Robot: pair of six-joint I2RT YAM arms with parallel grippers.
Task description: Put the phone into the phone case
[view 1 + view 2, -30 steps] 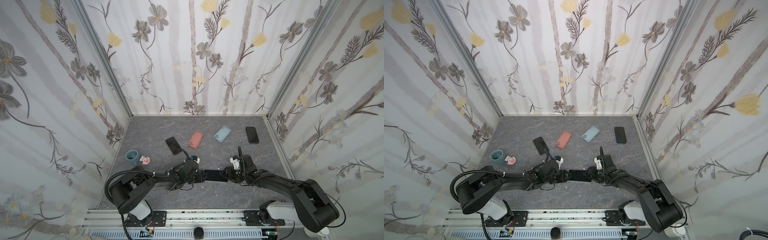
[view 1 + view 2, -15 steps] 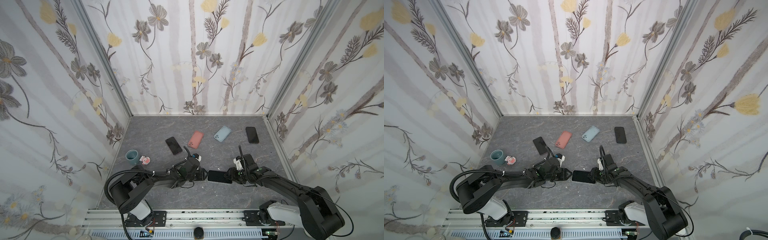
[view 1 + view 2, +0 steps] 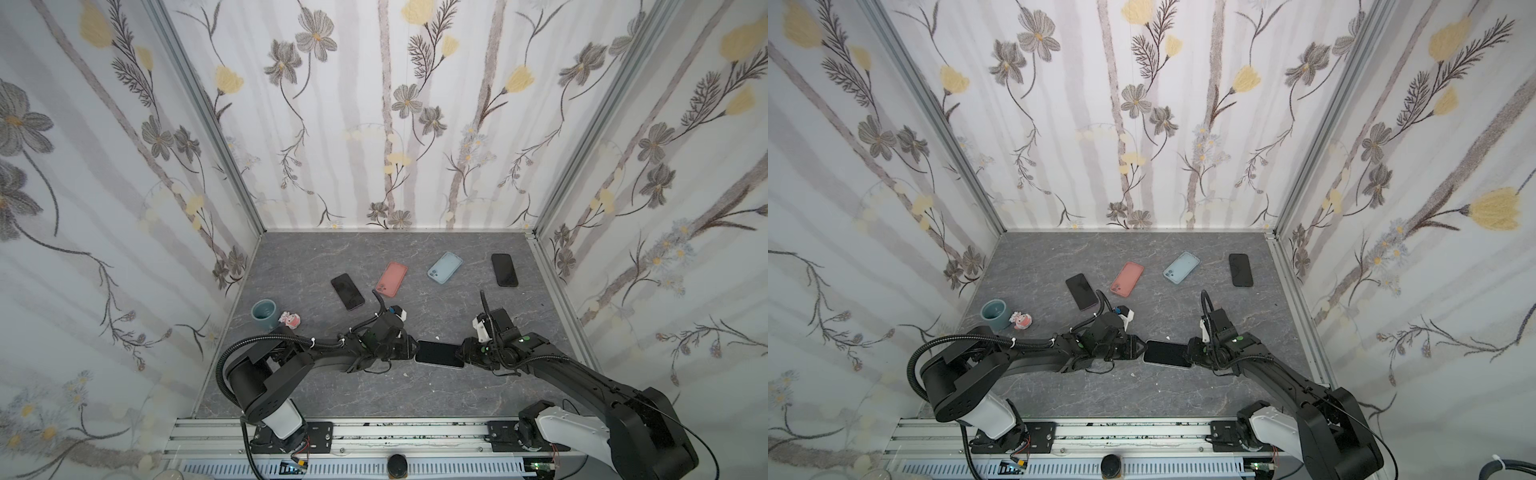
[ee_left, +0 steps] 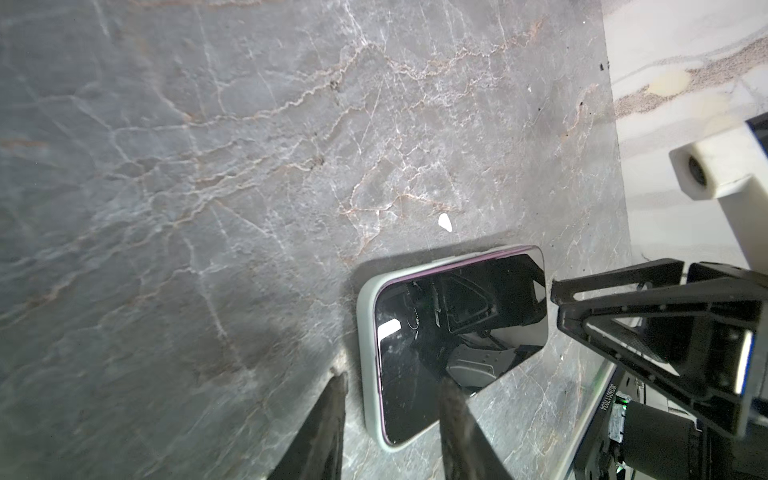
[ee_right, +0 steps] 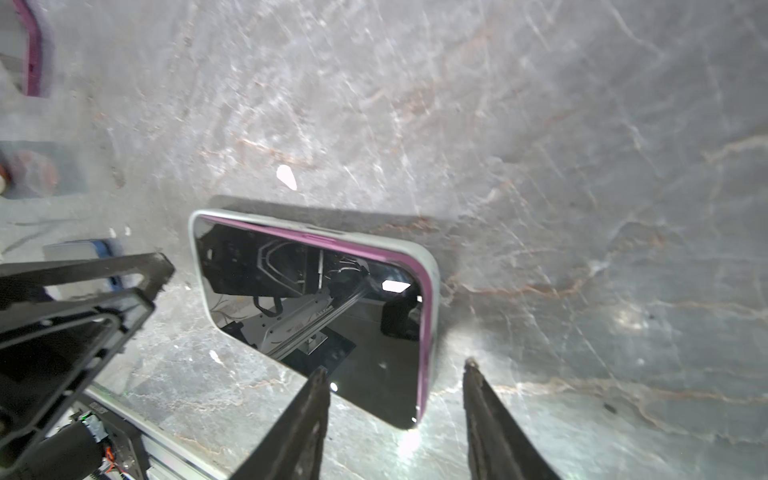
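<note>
The phone (image 3: pixel 439 354) (image 3: pixel 1167 354) lies screen up at the front middle of the table, between my two grippers. It sits in a pale grey phone case (image 4: pixel 365 332) (image 5: pixel 434 278). Along one long side its purple edge (image 5: pixel 316 240) shows above the case rim. My left gripper (image 3: pixel 411 348) (image 4: pixel 395 388) is open at the phone's left end, with one corner between the fingers; one finger stands beside the case and one over the screen. My right gripper (image 3: pixel 461 353) (image 5: pixel 395 370) is open at the right end and straddles a corner the same way.
At the back lie a black phone (image 3: pixel 348 291), a pink case (image 3: pixel 391 279), a light blue case (image 3: pixel 445 267) and another black phone (image 3: pixel 504 269). A teal cup (image 3: pixel 263 314) and a small pink figure (image 3: pixel 290 319) stand at the left. A white scrap (image 4: pixel 444 222) lies near the phone.
The phone in its case has slid slightly to the right. My left gripper stayed at the phone's left end. The right jaws have narrowed a little.
</note>
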